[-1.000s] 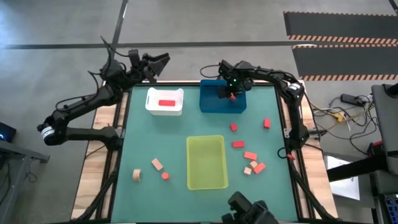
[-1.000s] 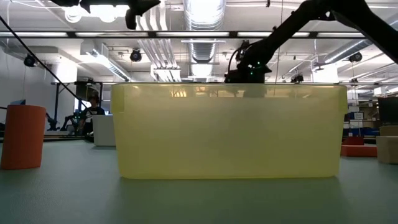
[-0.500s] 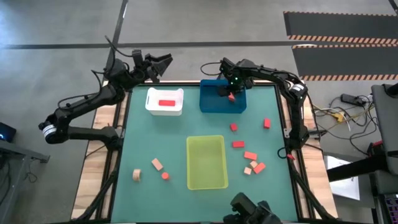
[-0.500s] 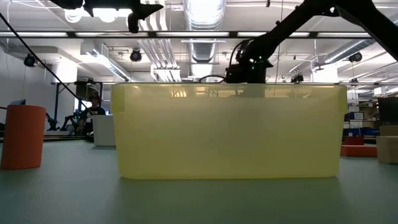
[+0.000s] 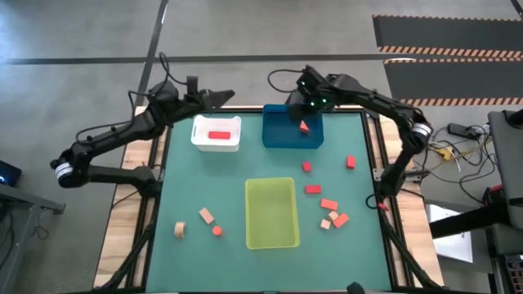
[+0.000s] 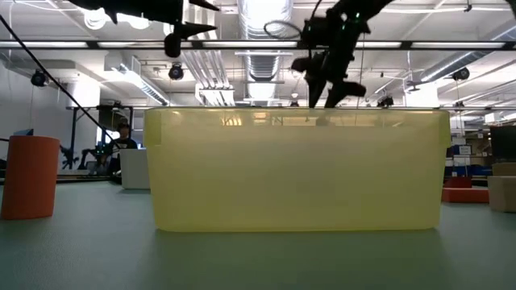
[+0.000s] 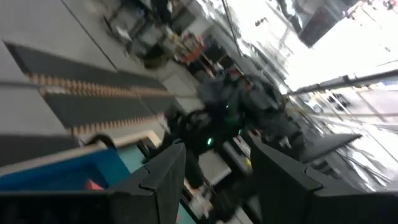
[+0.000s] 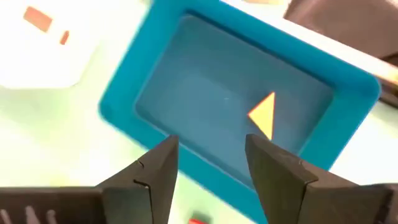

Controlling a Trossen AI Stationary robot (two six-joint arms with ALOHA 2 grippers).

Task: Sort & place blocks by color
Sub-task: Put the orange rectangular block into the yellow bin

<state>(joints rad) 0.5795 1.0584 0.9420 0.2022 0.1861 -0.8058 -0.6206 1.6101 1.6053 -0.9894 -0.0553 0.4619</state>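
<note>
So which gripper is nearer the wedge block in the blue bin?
Right. The right gripper hangs open above the blue bin holding the wedge block; the left gripper is beyond the white bin.

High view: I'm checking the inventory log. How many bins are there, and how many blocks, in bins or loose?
Bins: 3 (white bin, blue bin, yellow-green bin)
Blocks in bins: 2
Loose blocks on the table: 10
Total: 15

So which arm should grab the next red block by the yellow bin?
Probably the right. Its gripper hangs open and empty above the blue bin, on the side where most loose blocks lie. The left gripper is moving at the table's far edge by the white bin.
</note>
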